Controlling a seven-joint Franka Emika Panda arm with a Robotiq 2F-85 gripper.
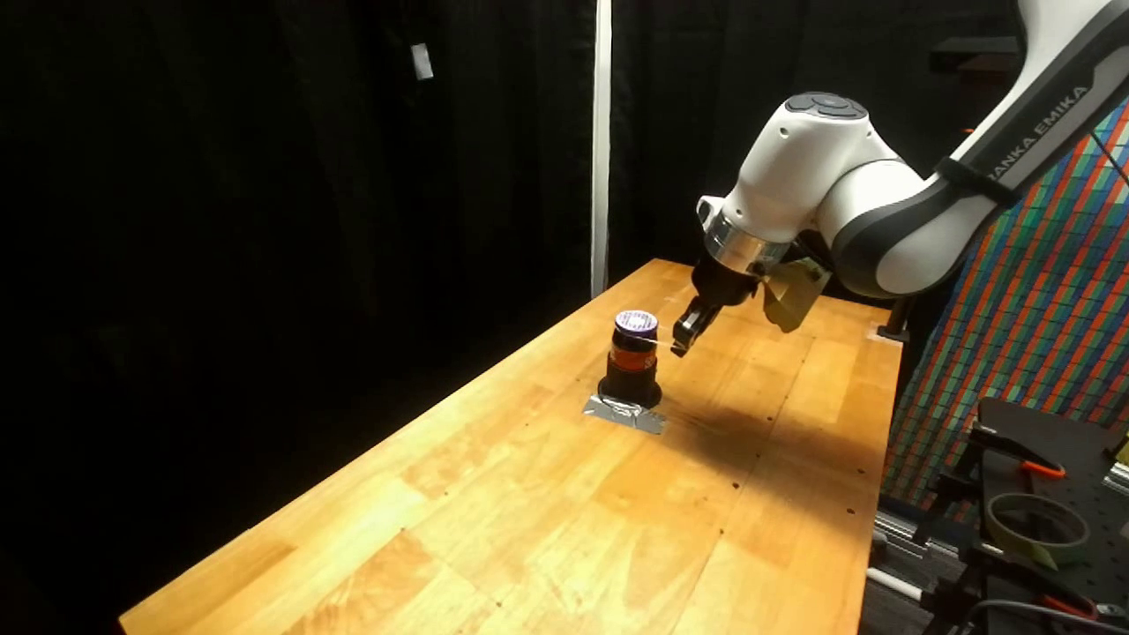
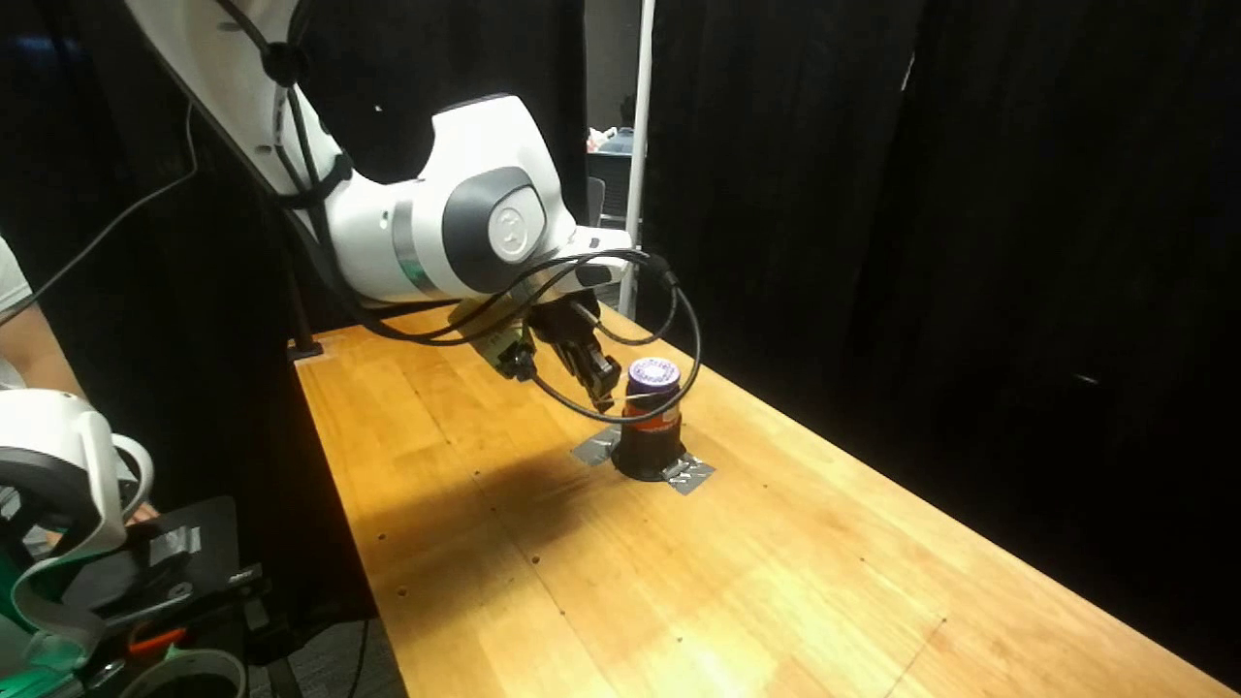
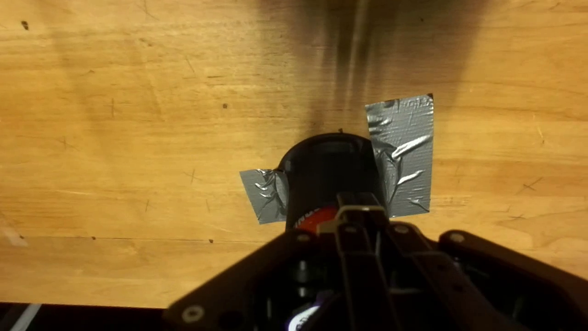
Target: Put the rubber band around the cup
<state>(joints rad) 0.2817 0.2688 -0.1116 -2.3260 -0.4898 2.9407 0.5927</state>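
Observation:
The cup (image 1: 633,360) is a short dark cylinder with an orange-red band and a purple-and-white top. It stands upright on a wider black base and also shows in an exterior view (image 2: 652,451) and the wrist view (image 3: 328,174). My gripper (image 1: 678,349), also in an exterior view (image 2: 604,403), is beside the cup's upper part, apart from it. In the wrist view its fingers (image 3: 362,202) are together, with the pale rubber band (image 3: 363,208) across the fingertips. The rubber band (image 1: 663,342) runs as a thin line (image 2: 635,396) to the cup below its top; its far side is hidden.
Silver tape pieces (image 1: 626,414) hold the base to the wooden table (image 2: 776,543); they also show in the wrist view (image 3: 409,156). A black cable loop (image 2: 700,339) hangs from the arm near the cup. A side cart holds a tape roll (image 1: 1080,534). Dark curtains (image 1: 265,220) stand behind.

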